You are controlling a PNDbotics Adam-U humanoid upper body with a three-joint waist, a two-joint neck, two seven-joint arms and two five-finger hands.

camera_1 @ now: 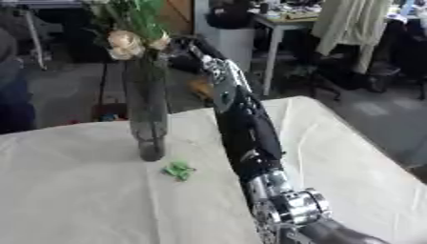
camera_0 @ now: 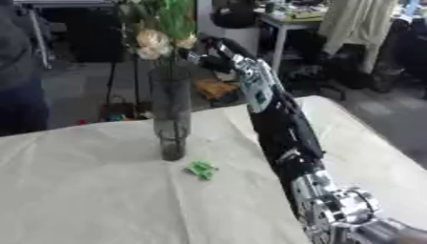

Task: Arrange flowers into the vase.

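Right hand (camera_0: 210,53): raised beside the cream flowers (camera_0: 153,42); finger state cannot be told.
Tall clear glass vase (camera_0: 171,114): stood just below and left of the fingers.
Small green leaf scrap (camera_0: 201,169): laid on the cloth-covered table (camera_0: 83,190), well below the fingers.

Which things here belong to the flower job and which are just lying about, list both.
Job: vase; flowers standing in it; right hand up at the blooms.
Lying about: green scrap on the table; background desk.

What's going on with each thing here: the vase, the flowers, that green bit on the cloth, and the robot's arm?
vase: upright on the cloth, holding flowers.
flowers: in the vase, pale blooms and green leaves above its rim.
green scrap: lying loose on the cloth beside the vase's base.
right hand: raised up by the blooms; fingers too blurred to judge.
left hand: not visible.
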